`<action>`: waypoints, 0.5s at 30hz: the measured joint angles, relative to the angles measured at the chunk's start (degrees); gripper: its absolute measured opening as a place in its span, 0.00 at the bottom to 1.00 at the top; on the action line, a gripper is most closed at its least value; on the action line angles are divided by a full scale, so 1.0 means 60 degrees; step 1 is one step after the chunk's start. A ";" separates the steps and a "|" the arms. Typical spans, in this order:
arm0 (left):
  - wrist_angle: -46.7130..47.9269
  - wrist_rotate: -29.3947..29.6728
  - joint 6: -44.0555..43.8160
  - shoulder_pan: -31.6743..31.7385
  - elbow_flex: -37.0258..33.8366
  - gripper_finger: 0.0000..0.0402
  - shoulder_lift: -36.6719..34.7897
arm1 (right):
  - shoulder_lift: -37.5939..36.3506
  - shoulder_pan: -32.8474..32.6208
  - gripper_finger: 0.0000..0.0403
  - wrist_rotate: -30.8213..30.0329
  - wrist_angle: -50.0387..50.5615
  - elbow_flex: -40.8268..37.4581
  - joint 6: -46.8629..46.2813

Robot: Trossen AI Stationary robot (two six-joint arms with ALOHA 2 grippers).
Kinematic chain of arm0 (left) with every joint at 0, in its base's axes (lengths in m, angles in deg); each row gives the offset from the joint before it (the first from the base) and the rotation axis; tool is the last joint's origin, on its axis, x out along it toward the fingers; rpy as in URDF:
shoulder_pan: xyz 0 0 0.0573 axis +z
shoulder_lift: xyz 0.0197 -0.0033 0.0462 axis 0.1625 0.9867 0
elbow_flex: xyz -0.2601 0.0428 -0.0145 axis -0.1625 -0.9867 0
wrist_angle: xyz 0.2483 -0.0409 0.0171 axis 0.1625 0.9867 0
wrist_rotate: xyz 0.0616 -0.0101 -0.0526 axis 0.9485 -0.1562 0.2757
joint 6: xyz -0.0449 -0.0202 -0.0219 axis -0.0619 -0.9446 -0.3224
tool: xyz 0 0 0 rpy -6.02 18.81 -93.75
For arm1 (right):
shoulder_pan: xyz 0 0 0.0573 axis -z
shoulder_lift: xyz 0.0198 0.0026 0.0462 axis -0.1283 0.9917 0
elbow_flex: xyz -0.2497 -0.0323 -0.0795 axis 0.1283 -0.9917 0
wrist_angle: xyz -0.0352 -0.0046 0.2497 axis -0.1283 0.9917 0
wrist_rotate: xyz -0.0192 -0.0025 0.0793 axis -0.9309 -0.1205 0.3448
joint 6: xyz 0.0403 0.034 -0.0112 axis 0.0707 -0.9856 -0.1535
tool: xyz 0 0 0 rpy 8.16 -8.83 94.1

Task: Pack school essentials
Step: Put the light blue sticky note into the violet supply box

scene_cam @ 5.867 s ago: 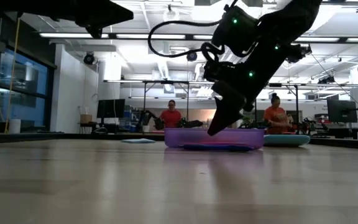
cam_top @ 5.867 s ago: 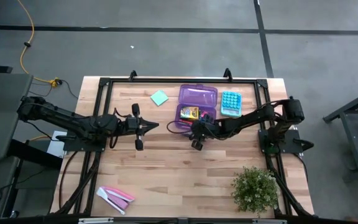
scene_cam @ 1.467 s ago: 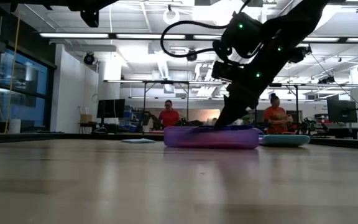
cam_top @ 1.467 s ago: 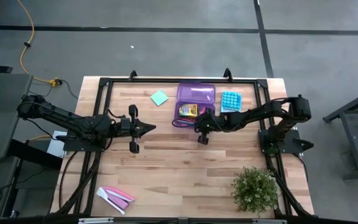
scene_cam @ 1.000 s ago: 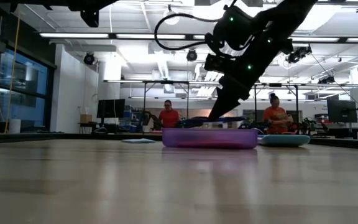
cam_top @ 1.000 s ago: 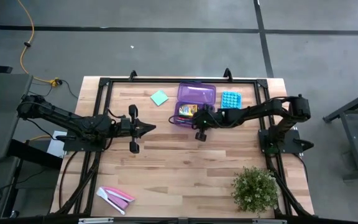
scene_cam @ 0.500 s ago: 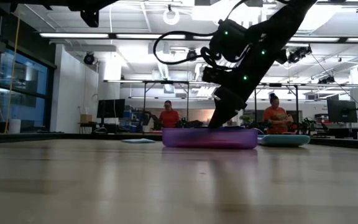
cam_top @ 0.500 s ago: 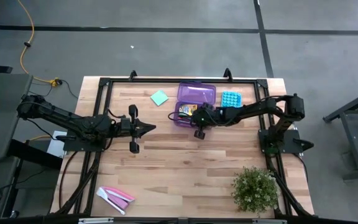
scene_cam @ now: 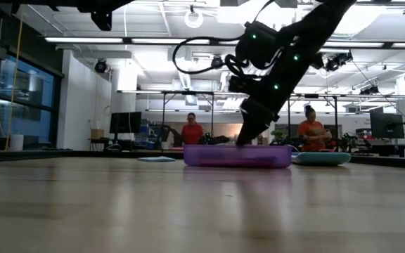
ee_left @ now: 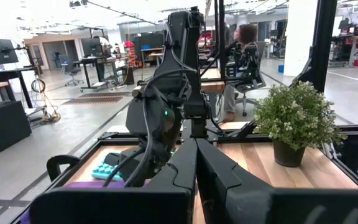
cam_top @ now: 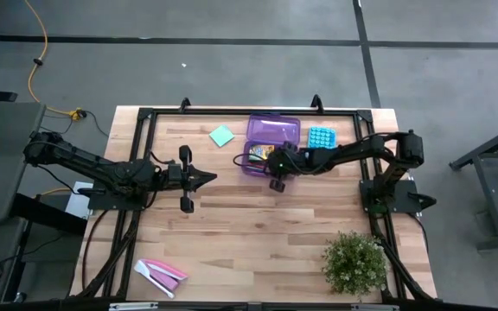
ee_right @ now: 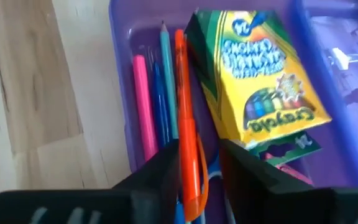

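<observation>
The school essentials are mostly packed: yellow crayon box (ee_right: 257, 74) and pens (ee_right: 166, 93) lie in the purple case (cam_top: 272, 144). Right hand (ee_right: 199, 163) is parted around the orange pen (ee_right: 187, 130); green sticky-note pad (cam_top: 222, 136) remains on the table (cam_top: 258, 233).

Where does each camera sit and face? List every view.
High: overhead, straight down; both arms, left gripper, right gripper over purple case.
Low: tabletop height, level across; right arm at the case.
Left wrist: faces right arm and plant; own shut fingers.
Right wrist: into the case; open fingers flank orange pen.
Shared: high, low, right wrist show the case.
</observation>
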State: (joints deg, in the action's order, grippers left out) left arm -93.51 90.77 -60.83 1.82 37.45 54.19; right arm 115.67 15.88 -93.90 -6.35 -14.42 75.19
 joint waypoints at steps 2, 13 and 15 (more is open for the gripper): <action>0.0083 0.0000 0.0000 0.0000 0.0000 0.00 0.0000 | -0.0130 -0.0070 0.31 -0.0011 0.0077 0.0097 0.0029; 0.0434 0.0251 0.0000 -0.0004 -0.0004 0.00 0.0000 | -0.2469 -0.1604 0.35 -0.0009 -0.6463 -0.2644 0.0453; 0.0431 0.0256 0.0000 0.0001 -0.0001 0.00 0.0000 | -0.2592 -0.1901 0.35 0.0010 -0.8522 -0.3153 0.0760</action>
State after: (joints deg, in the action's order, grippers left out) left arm -90.92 92.30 -60.83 1.83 37.45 54.19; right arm 100.11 4.48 -93.84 -57.48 -33.34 79.74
